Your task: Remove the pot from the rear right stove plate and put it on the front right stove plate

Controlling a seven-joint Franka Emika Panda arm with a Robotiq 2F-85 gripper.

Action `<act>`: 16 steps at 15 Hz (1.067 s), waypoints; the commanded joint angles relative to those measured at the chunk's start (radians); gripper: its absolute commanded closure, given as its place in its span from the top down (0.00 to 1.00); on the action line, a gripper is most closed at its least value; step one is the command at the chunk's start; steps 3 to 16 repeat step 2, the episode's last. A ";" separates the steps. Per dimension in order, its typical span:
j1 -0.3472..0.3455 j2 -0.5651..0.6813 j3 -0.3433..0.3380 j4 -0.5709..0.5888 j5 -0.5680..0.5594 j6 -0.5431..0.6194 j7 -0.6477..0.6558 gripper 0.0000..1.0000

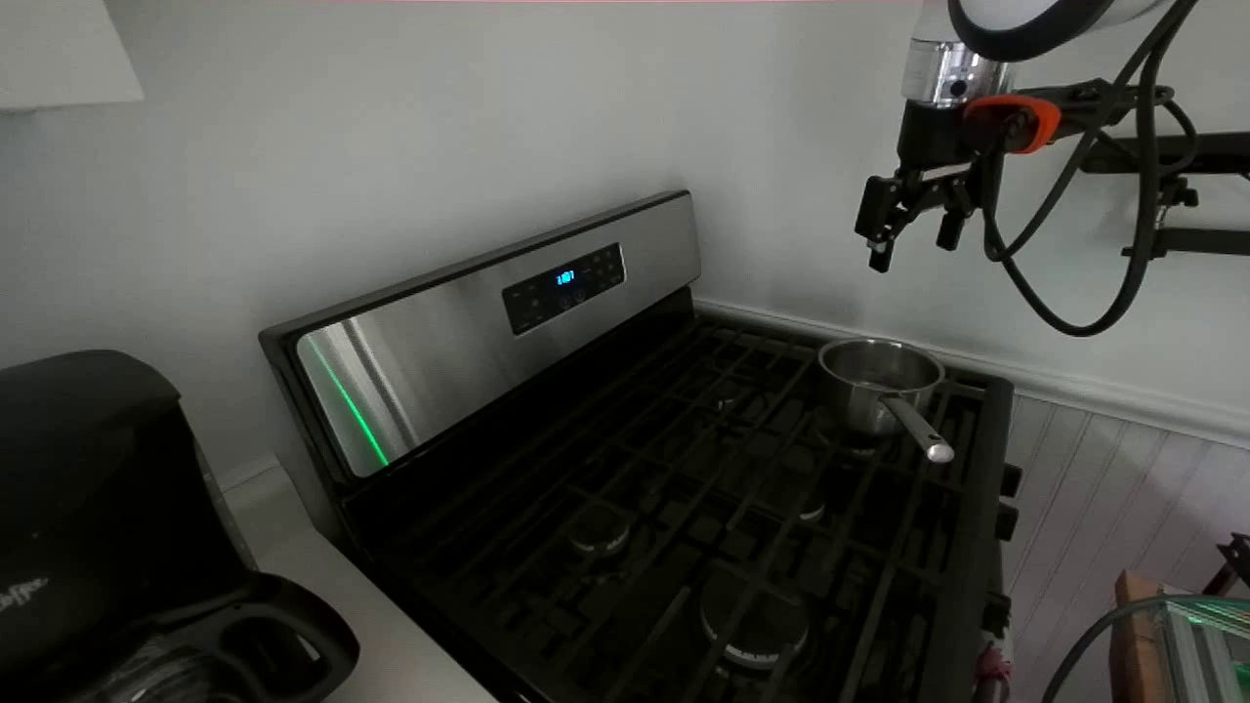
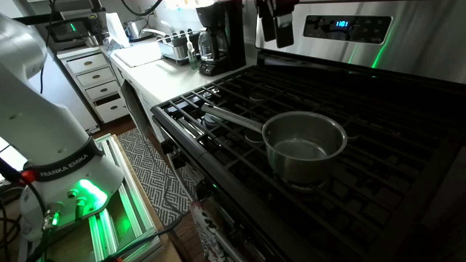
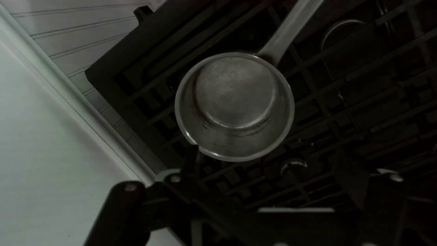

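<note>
On the front right stove plate (image 2: 304, 189): silver saucepan (image 1: 864, 405), upright, handle (image 1: 916, 430) angled toward the front left of the gas range (image 1: 962, 566).
Dark marks (image 3: 251, 132) show on the saucepan's inner wall in the wrist view. Robotiq gripper (image 1: 913, 252) hangs above the saucepan, well apart from it, fingers (image 3: 190, 165) spread wide. Behind, on the range's steel backguard (image 1: 459, 342), blue clock digits (image 1: 564, 277) glow. Black coffee maker (image 2: 230, 38) stands on the white counter (image 2: 164, 78) just beside the range, in both exterior views. Panda arm's base (image 2: 60, 189) shows green light (image 2: 93, 194) in an exterior view.
</note>
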 commanded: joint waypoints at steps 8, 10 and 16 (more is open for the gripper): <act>-0.004 0.001 0.004 0.002 0.002 -0.002 -0.002 1.00; -0.004 0.001 0.004 0.002 0.002 -0.002 -0.002 1.00; -0.004 0.001 0.004 0.002 0.002 -0.002 -0.002 1.00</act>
